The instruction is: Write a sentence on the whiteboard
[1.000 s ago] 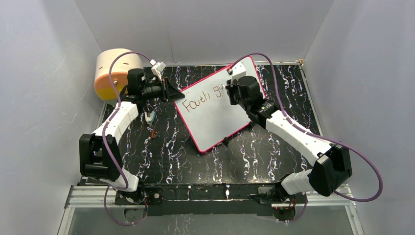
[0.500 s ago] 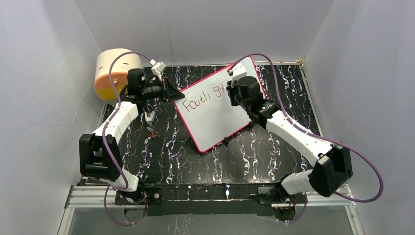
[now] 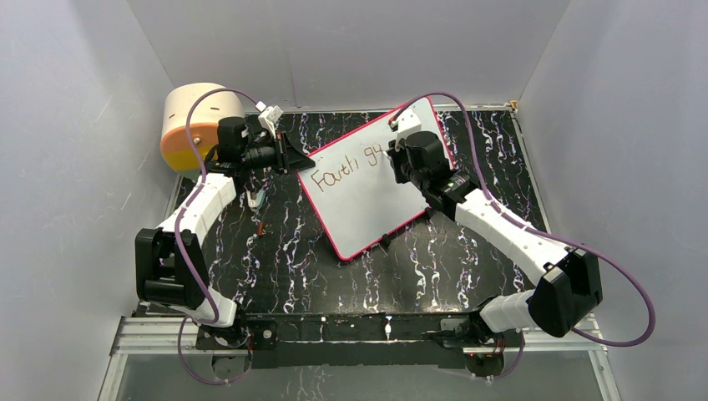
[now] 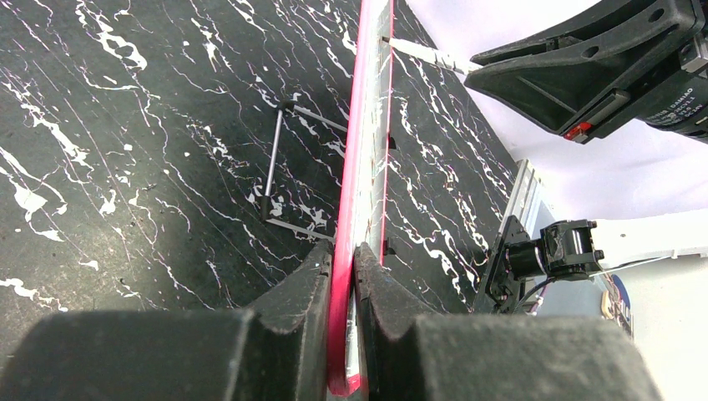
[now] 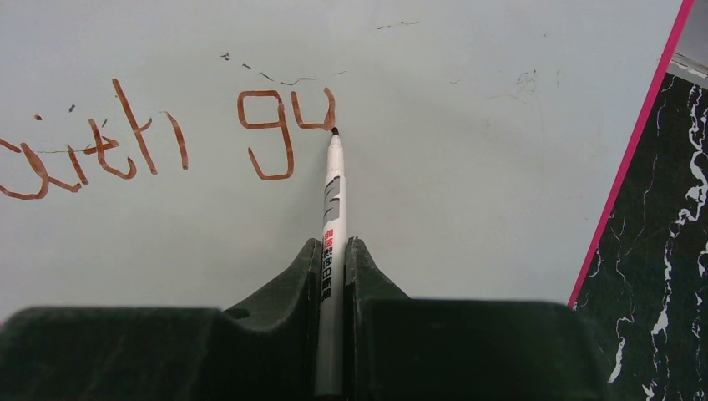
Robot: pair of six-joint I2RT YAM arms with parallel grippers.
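Whiteboard stands mid-bench, its pink edge clamped in the left end effector. Right end effector grips a marker, tip on the board. The sentence reads "Faith gu". Judged under half written.

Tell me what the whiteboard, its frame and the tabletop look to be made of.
Whiteboard: smooth, even white sheet, likely coated metal or melamine; faint wiped smudges show on it. Frame: thin pink-red strip, probably plastic, judging by its uniform colour and rounded corners. Table: matte black with white veins; looks like a printed marble-pattern laminate or mat rather than stone, though that is uncertain.
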